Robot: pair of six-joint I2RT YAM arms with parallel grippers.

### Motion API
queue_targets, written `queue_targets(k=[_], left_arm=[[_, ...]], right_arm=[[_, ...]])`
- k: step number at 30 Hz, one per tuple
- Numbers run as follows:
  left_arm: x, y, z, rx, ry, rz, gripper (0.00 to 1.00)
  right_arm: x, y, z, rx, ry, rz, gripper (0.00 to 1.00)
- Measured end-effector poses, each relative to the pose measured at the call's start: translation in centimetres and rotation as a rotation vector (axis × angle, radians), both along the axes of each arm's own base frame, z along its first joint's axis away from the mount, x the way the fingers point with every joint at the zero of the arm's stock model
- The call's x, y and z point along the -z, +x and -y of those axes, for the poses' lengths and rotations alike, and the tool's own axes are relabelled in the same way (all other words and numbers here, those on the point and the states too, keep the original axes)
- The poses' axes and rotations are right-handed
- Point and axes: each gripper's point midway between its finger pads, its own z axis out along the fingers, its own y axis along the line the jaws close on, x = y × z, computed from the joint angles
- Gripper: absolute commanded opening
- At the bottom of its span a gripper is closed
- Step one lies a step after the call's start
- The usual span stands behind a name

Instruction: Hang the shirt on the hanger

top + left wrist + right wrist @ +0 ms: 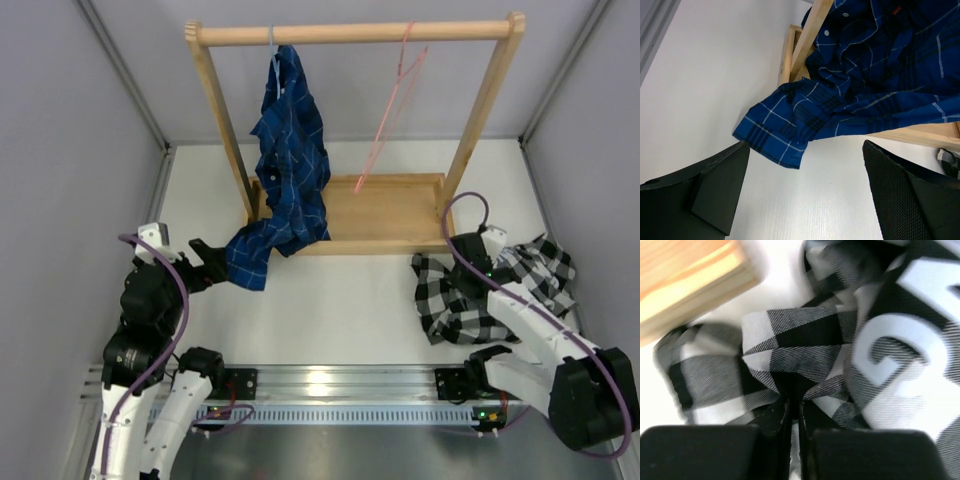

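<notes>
The black-and-white checked shirt (495, 285) lies crumpled on the table at the right, in front of the rack's right corner. Its white block lettering shows in the right wrist view (890, 340). My right gripper (478, 270) is shut, its fingers pinching a fold of this shirt (795, 405). The pink wire hanger (392, 100) hangs from the rack's top rail, right of centre, empty. My left gripper (205, 262) is open and empty at the left, well above the table, near the hem of the dark blue plaid shirt (785, 135).
A wooden rack (355, 35) with a tray base (385, 215) stands at the back centre. A dark blue plaid shirt (290, 150) hangs from its rail on a pale hanger, its tail trailing over the base onto the table. Grey walls enclose the table.
</notes>
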Motion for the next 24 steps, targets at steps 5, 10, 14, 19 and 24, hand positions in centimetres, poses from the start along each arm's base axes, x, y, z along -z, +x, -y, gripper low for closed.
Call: queue_targets(k=[5, 10, 14, 19, 24], left_arm=[[0.2, 0.3, 0.3, 0.013, 0.0, -0.014, 0.98], [0.5, 0.5, 0.3, 0.013, 0.005, -0.026, 0.98], [0.5, 0.5, 0.3, 0.011, 0.006, -0.025, 0.98], [0.3, 0.3, -0.2, -0.012, 0.009, -0.012, 0.98], [-1.0, -0.8, -1.3, -0.063, 0.004, 0.062, 0.98]], right_arm=[[-0.6, -1.3, -5.7, -0.183, 0.096, 0.055, 0.0], [-4.4, -4.2, -15.6, -0.456, 0.263, 0.176, 0.0], [-8.5, -6.2, -23.8, -0.631, 0.361, 0.225, 0.0], [-14.0, -8.6, -36.1, -0.847, 0.459, 0.268, 0.1], [-16.6, -11.3, -42.6, -1.02, 0.559, 0.28, 0.77]])
